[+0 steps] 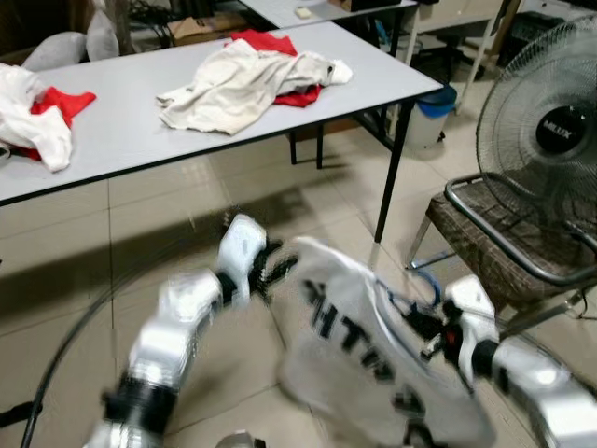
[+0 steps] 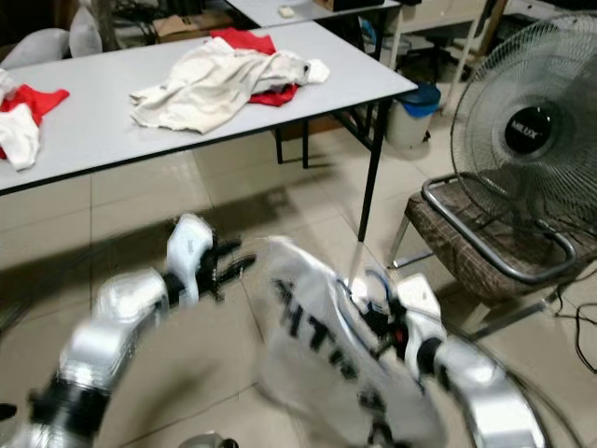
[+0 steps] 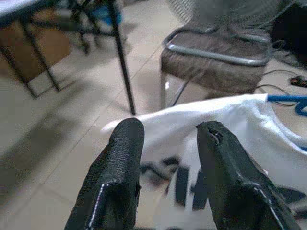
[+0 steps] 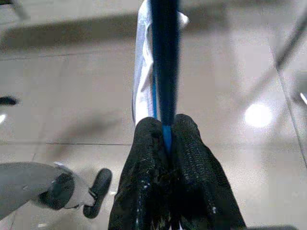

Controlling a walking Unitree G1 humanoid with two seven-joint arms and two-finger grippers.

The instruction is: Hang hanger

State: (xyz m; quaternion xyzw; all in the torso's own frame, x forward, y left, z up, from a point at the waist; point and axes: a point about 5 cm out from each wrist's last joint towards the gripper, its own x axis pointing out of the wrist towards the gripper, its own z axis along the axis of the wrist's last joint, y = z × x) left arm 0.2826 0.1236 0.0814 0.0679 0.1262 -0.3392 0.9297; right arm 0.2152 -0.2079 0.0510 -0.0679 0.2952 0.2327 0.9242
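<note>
- The right pincer [image 4: 165, 129] is closed on the blue hanger [image 4: 164, 62]; in the right wrist view the thin blue bar sits pressed between the two black fingers [image 4: 192, 158].
- The hanger carries a white T-shirt [image 1: 364, 355] with dark letters on it. In the head views the shirt hangs in the air low above the tiled floor [image 1: 177, 215], at about 5 o'clock in the picture, and it looks blurred.
- The blue of the hanger shows at the collar of the shirt [image 1: 431, 285], just beside the right pincer.
- The left pincer [image 3: 168, 158] is open: its two fingers stand apart with a clear gap, and they hold nothing. It is near the shirt's edge, at about 9 o'clock from the shirt; I cannot tell if it touches the cloth.
- A grey worktop [image 1: 131, 121] stands at 12 o'clock, well apart from the arms. On it lie a cream garment [image 1: 233, 84] over a red cloth [image 1: 270, 42], and at 10 o'clock a white garment [image 1: 33, 117] with another red cloth [image 1: 65, 101].
- At 3 o'clock stands a chair [image 1: 504, 247] with a metal frame and a brown seat; a fan [image 1: 550, 131] with a round wire guard is just behind it.
- A blue bin [image 1: 434, 103] stands on the floor behind the worktop's leg [image 1: 394, 168].
</note>
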